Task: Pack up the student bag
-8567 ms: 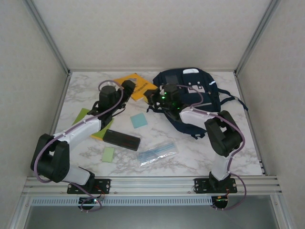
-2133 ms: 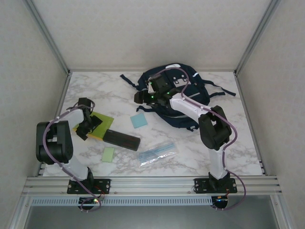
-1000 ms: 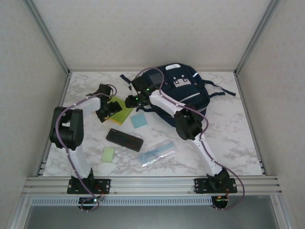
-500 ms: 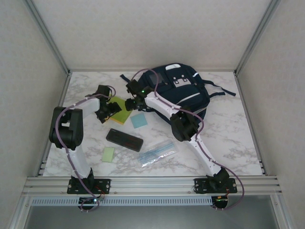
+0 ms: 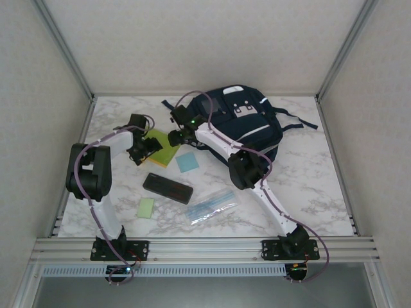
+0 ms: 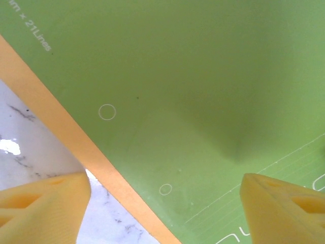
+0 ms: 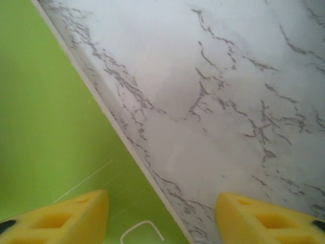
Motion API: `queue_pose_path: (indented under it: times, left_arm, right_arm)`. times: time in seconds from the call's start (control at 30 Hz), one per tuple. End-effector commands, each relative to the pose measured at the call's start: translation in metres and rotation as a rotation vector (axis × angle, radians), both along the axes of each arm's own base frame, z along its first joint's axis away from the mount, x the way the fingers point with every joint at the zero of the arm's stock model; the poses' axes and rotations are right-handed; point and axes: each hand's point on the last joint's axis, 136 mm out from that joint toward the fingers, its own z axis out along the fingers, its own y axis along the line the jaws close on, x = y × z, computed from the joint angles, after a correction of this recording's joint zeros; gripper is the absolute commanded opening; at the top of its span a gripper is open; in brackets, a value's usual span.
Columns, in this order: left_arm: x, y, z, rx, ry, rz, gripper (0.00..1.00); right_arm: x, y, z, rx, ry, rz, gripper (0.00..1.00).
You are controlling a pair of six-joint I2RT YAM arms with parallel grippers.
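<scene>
The student bag [image 5: 247, 122], dark navy with white stripes, lies at the back of the table. A green notebook [image 5: 163, 149] lies flat to its left, with an orange sheet [image 6: 61, 127] showing under its edge. My left gripper [image 5: 144, 149] hovers open over the notebook's left side. In the left wrist view its yellow fingertips [image 6: 45, 203] straddle the green cover [image 6: 193, 91] and the marble. My right gripper [image 5: 174, 136] stands open at the notebook's right edge. Its fingertips [image 7: 63, 216] span the green cover [image 7: 45, 112] and bare table [image 7: 228, 101]. Neither holds anything.
A light blue sticky pad [image 5: 187, 162] lies just right of the notebook. Nearer the front lie a black rectangular case [image 5: 167, 187], a small green pad [image 5: 146, 207] and a clear bag of pens [image 5: 210, 205]. The frame posts and walls close in the sides.
The right gripper left the bag and came leftwards to the notebook's right edge, its jaws widening. The left gripper brought the notebook toward the back middle and has since held still.
</scene>
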Motion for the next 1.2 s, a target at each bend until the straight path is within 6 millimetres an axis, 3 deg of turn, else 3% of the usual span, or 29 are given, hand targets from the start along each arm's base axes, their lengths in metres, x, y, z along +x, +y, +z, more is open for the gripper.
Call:
queue_pose_path:
  times: [0.0, 0.37, 0.9, 0.97, 1.17]
  left_arm:
    - [0.002, 0.01, -0.019, 0.016, 0.041, 0.007, 0.73]
    - [-0.004, 0.004, -0.041, 0.007, 0.085, 0.009, 0.6]
    - [-0.003, 0.002, -0.045, 0.019, 0.098, -0.005, 0.58]
    - [-0.002, 0.001, -0.046, 0.017, 0.101, -0.005, 0.58]
    - [-0.002, 0.002, -0.046, 0.021, 0.102, -0.008, 0.58]
  right_arm:
    - [-0.017, 0.002, -0.029, 0.004, 0.106, 0.032, 0.56]
    - [-0.054, 0.034, 0.03, 0.271, 0.25, 0.112, 0.46]
    - [-0.061, 0.042, 0.088, 0.413, 0.254, 0.128, 0.47]
    - [-0.05, 0.036, 0.092, 0.461, 0.272, 0.112, 0.47]
    - [-0.054, 0.043, 0.082, 0.515, 0.345, 0.12, 0.46]
